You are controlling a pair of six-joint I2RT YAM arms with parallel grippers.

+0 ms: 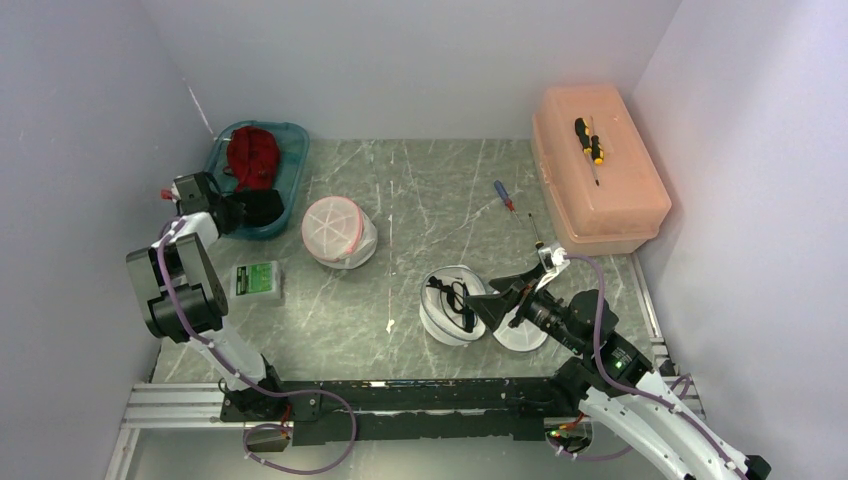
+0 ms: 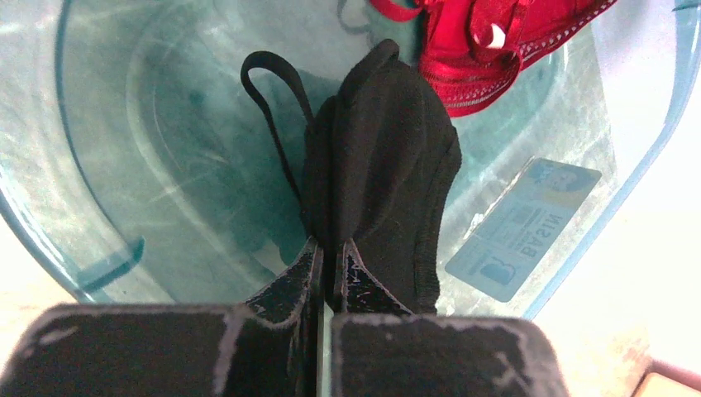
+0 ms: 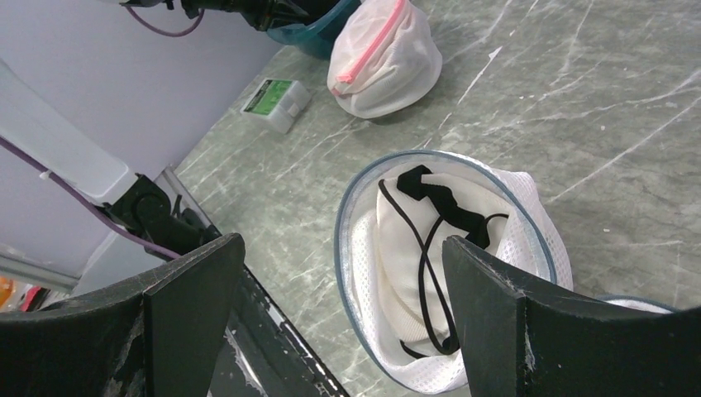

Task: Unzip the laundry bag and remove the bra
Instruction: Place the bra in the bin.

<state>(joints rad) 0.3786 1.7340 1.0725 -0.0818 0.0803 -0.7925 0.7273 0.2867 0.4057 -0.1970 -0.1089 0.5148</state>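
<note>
My left gripper (image 2: 328, 256) is shut on a black bra (image 2: 380, 165), which hangs over the inside of the teal basin (image 2: 99, 207). In the top view that gripper (image 1: 222, 208) is at the basin's near end with the black bra (image 1: 260, 207) beside it. A red bra (image 1: 252, 155) lies further back in the basin. An unzipped white mesh laundry bag (image 3: 517, 219) with a blue rim lies open on the table, black straps (image 3: 430, 248) inside it. My right gripper (image 3: 339, 244) hovers open just above and near that bag (image 1: 450, 310), holding nothing.
A second white laundry bag (image 1: 338, 230) with a pink zipper sits zipped mid-table. A green-and-white box (image 1: 257, 280) lies near the left arm. An orange toolbox (image 1: 600, 190) with a yellow screwdriver (image 1: 590, 140) on it stands at the back right, with a small screwdriver (image 1: 505, 195) on the table beside it.
</note>
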